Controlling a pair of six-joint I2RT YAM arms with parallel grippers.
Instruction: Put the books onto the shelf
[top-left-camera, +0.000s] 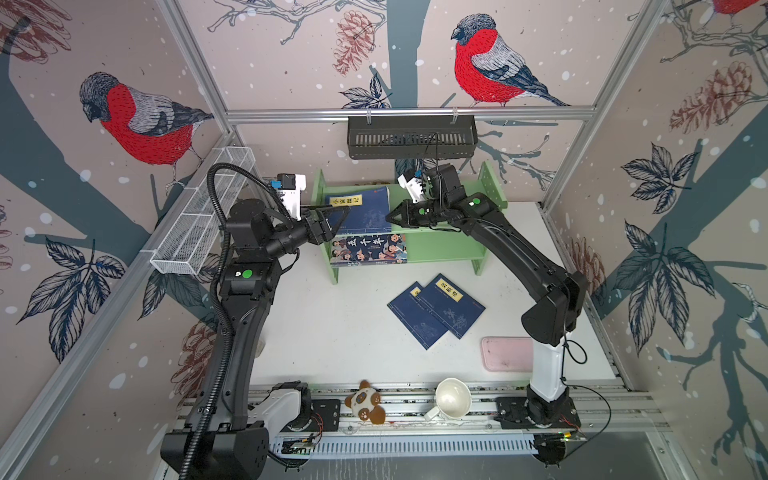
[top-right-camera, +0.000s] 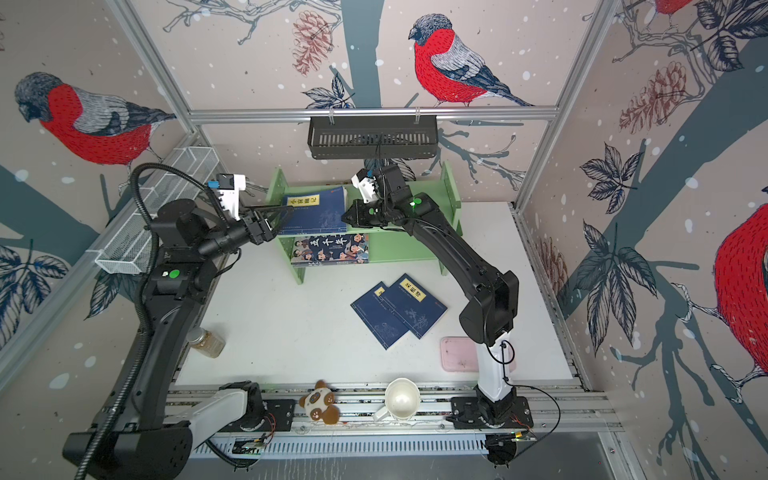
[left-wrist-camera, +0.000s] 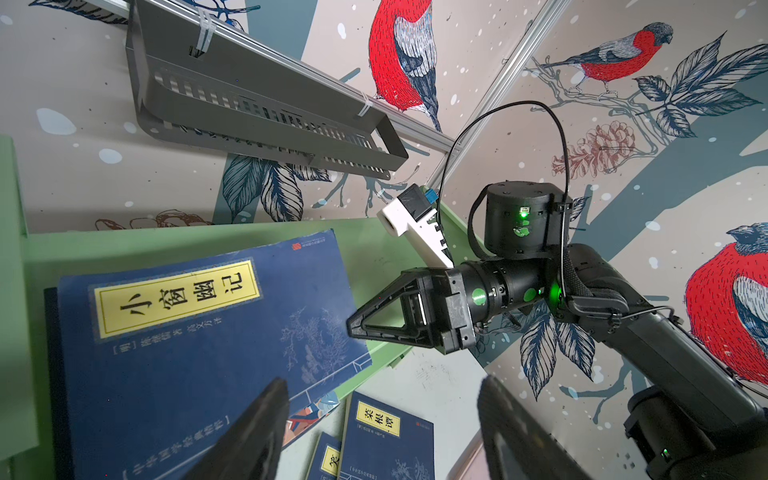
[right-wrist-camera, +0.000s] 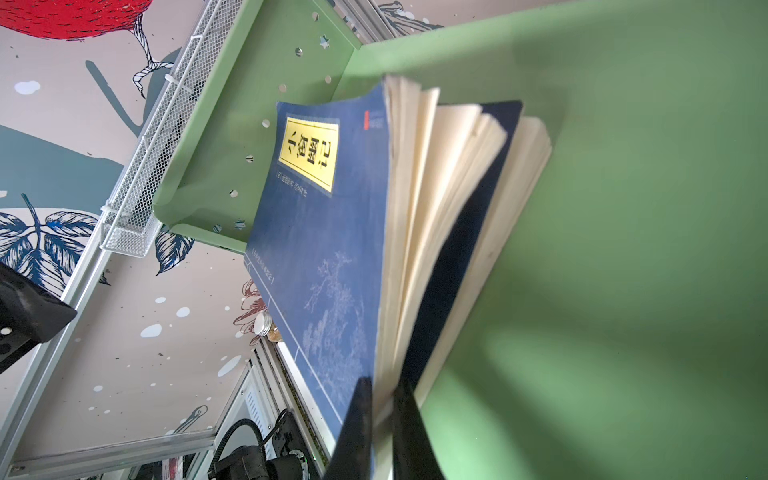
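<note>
The light green shelf (top-left-camera: 446, 249) (top-right-camera: 407, 249) stands at the back of the table. A navy book with a yellow label (top-left-camera: 361, 212) (top-right-camera: 318, 212) (left-wrist-camera: 187, 332) (right-wrist-camera: 324, 232) rests on its upper tier with its pages fanned. My right gripper (top-left-camera: 390, 217) (top-right-camera: 345, 217) (left-wrist-camera: 353, 324) (right-wrist-camera: 382, 386) is shut on that book's right edge. My left gripper (top-left-camera: 337, 215) (top-right-camera: 286, 214) (left-wrist-camera: 382, 382) is open at the book's left side, with nothing between its fingers. The cartoon book (top-left-camera: 370, 248) (top-right-camera: 330, 248) lies on the lower tier. Two navy books (top-left-camera: 451, 303) (top-right-camera: 415, 305) (left-wrist-camera: 386, 440) overlap on the table.
A black slotted basket (top-left-camera: 411, 137) hangs above the shelf and a white mesh basket (top-left-camera: 203, 220) on the left wall. A pink tray (top-left-camera: 507, 353), a white cup (top-left-camera: 453, 399) and a plush toy (top-left-camera: 365, 405) are near the front. A bottle (top-right-camera: 205, 340) lies front left.
</note>
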